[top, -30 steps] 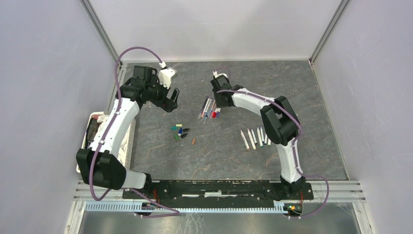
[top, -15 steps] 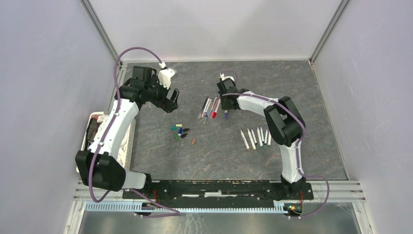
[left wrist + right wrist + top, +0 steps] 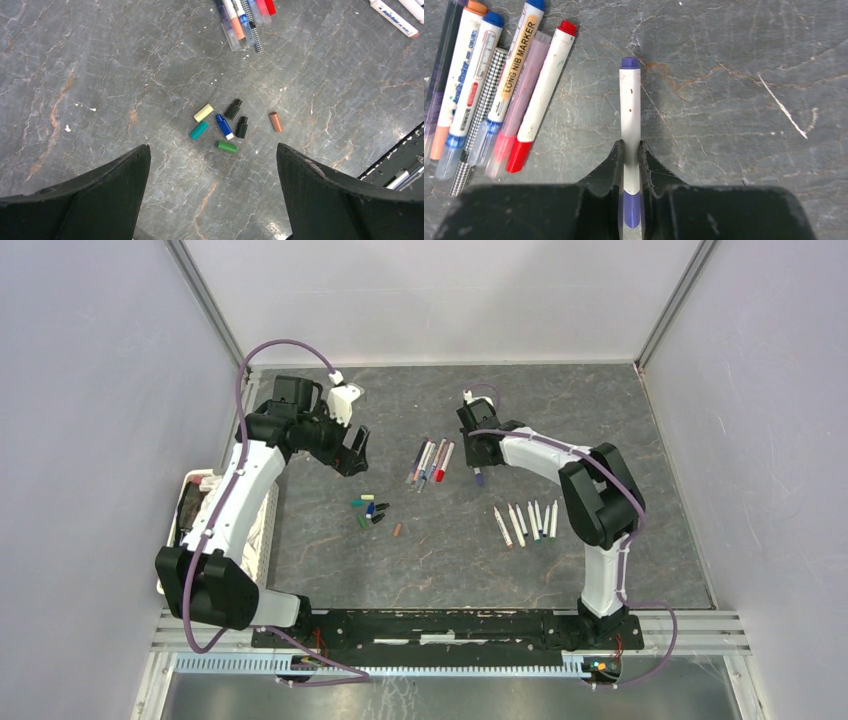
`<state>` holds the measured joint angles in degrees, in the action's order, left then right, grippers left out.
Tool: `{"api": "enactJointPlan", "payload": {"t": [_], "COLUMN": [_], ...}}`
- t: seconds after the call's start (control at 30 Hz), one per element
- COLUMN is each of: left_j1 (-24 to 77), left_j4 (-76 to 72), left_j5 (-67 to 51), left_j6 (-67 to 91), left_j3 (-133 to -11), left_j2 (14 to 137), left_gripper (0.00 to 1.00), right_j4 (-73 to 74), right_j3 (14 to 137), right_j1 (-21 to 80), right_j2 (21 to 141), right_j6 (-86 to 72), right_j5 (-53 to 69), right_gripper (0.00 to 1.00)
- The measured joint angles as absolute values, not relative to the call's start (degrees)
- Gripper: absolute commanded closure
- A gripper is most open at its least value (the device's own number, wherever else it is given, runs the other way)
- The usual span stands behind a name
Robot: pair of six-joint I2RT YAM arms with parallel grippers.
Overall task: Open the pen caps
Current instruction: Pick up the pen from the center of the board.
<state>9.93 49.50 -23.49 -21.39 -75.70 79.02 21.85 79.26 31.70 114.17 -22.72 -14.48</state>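
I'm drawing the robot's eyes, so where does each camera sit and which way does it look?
Top external: high above and behind the arms, looking down on the table; the left arm and right arm show, bases at the bottom.
Left wrist: on the left wrist, looking down at the loose caps; the left fingers stand wide apart at the bottom.
Right wrist: on the right wrist, looking down along the purple-ended pen pinched between the right fingers.
Shared: all three show the row of capped pens.

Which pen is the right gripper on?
The purple pen: white barrel, purple at both ends, set apart to the right of the bundle. The right gripper is closed around its barrel; the bundle lies untouched.
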Motion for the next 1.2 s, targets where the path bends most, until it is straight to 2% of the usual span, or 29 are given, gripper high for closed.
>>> {"api": "enactJointPlan", "payload": {"t": [0.57,0.97,1.2], "left_j1": [9.93,9.93,11.84], "left_j4": [51.05,50.96,49.47], "left_j5": [-28.42,-39.20,-45.50], "left_j6": [-21.23,-17.72,-15.33], "left_j3": [-77.32,-77.38,-76.64], "left_j2": [79.11,77.95,76.01], "left_gripper": [0.00,0.00,0.00], "right_j4": [18.22,1.93,-8.91], "right_j3": [69.87,60.07,54.50], "right_j1": [33.78,44.84,48.73], "right_j2": [97.51,81.67,78.26], "right_j6": [-26.48,-36.14,-44.10], "right_j5": [-11.11,-10.46,-13.08], "right_gripper": [1.00,1.00,1.00]}}
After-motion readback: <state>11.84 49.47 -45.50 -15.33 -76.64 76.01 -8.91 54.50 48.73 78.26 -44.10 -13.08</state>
